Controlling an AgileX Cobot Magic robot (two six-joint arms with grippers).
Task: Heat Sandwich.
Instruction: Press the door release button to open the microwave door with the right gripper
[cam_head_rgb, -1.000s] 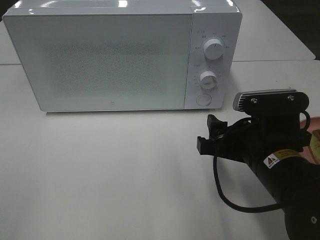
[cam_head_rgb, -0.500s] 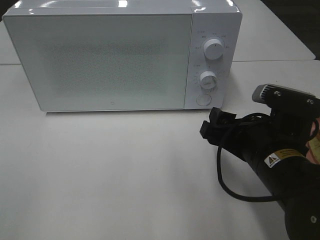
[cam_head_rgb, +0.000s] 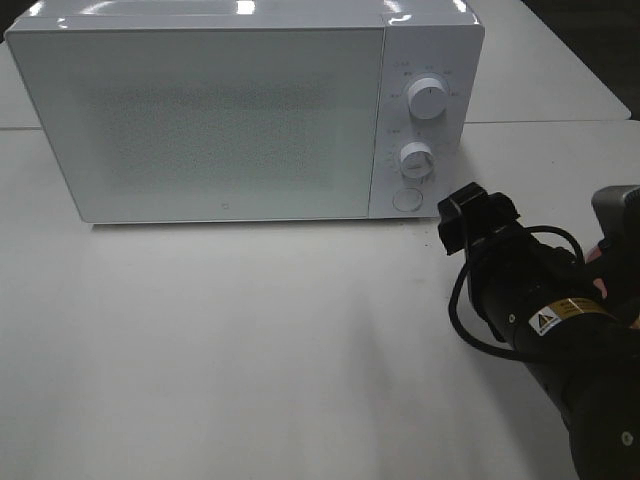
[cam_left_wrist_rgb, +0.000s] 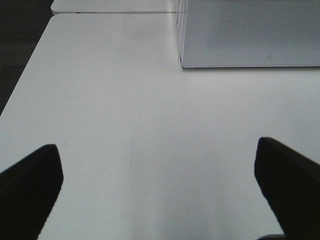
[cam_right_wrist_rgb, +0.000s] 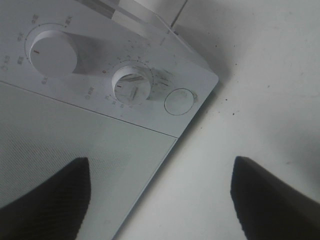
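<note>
The sandwich is not in view; my right arm covers the table's right edge. The white microwave (cam_head_rgb: 230, 110) stands at the back with its door shut. My right gripper (cam_head_rgb: 475, 215) is open and empty, just right of and below the microwave's round door button (cam_head_rgb: 406, 199). In the right wrist view the gripper (cam_right_wrist_rgb: 160, 200) points at the control panel, with the button (cam_right_wrist_rgb: 180, 101) and lower knob (cam_right_wrist_rgb: 132, 87) ahead. My left gripper (cam_left_wrist_rgb: 160, 190) is open and empty over bare table, and it does not show in the high view.
The upper knob (cam_head_rgb: 428, 97) and lower knob (cam_head_rgb: 417, 158) sit on the microwave's right panel. The microwave's lower left corner (cam_left_wrist_rgb: 250, 30) shows ahead of the left gripper. A black cable (cam_head_rgb: 470, 330) loops off the right arm. A table seam runs behind the microwave.
My right arm has swung right and rolled its wrist. The gripper has moved right and slightly up, closer to the microwave's lower right corner. The wrist camera housing has slid to the frame's right edge.
</note>
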